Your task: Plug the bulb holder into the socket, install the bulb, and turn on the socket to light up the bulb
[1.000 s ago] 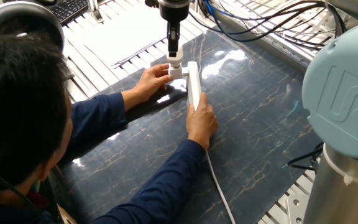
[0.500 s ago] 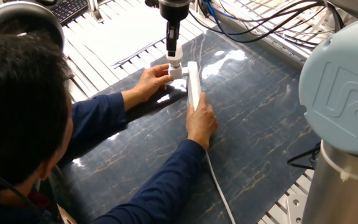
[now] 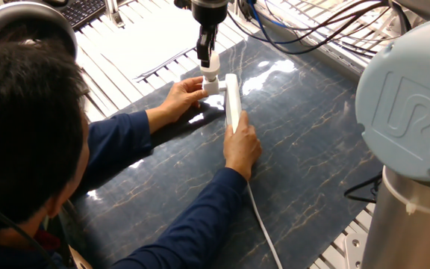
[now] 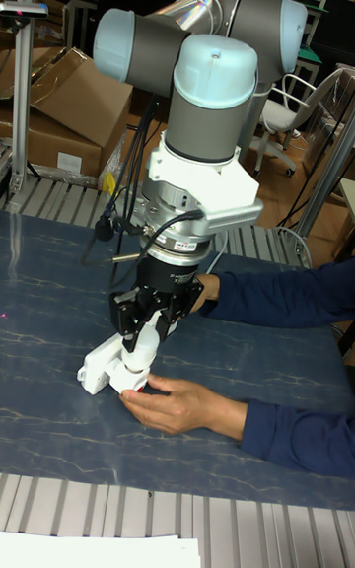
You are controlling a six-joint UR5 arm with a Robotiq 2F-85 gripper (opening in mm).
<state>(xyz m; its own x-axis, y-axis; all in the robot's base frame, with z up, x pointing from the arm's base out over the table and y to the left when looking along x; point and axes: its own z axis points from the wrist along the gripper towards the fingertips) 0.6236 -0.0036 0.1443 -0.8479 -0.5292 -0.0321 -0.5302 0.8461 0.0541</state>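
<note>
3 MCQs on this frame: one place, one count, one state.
1. Where is the bulb?
A. in the pincer, above the bulb holder
B. lying on the mat
C. in the person's hand

2. How many human hands are on the setup?
A. none
B. one
C. two

3. The pincer is:
A. open, clear of everything
B. shut on the bulb
C. out of view

Answers:
1 A, it is held over the bulb holder on the socket.
2 C, one hand by the holder, one hand on the socket.
3 B, its fingers clamp the bulb.
</note>
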